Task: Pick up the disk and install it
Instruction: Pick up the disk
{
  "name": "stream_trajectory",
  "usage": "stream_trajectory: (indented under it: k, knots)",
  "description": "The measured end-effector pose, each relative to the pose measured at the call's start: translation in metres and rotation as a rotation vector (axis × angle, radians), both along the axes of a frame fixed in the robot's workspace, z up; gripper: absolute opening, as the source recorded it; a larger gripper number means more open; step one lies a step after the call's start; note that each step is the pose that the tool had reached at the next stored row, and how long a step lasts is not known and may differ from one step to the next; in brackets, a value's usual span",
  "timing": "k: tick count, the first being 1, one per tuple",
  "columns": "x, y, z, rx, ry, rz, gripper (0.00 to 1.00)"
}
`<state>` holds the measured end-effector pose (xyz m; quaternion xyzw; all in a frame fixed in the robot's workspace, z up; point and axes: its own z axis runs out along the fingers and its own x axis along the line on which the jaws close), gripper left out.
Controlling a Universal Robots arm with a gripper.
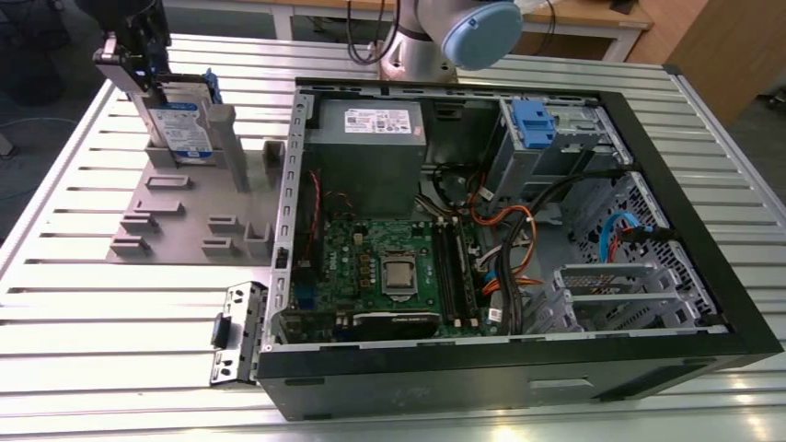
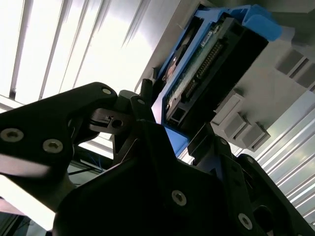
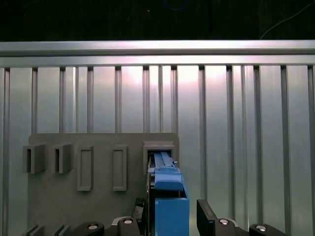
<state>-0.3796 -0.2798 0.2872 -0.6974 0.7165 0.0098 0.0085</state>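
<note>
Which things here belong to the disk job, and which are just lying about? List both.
Job: the disk, upright in the grey holder; the gripper at its top; the open computer case.
Lying about: the metal bracket beside the case; the slatted table.

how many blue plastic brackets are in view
2: one frames the disk standing in the grey holder; a bare blue bracket sits in the drive cage. More may be hidden.
</note>
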Motion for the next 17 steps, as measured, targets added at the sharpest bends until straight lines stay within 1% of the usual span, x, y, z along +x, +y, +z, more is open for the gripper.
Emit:
stream_trajectory:
  k: [7, 17]
  knots:
    - [-0.0007, 0.0, -0.0122, 0.0, 0.0, 0.0, 0.53]
    - [-0.0007, 0.0, -0.0131, 0.0, 0.0001, 0.0, 0.53]
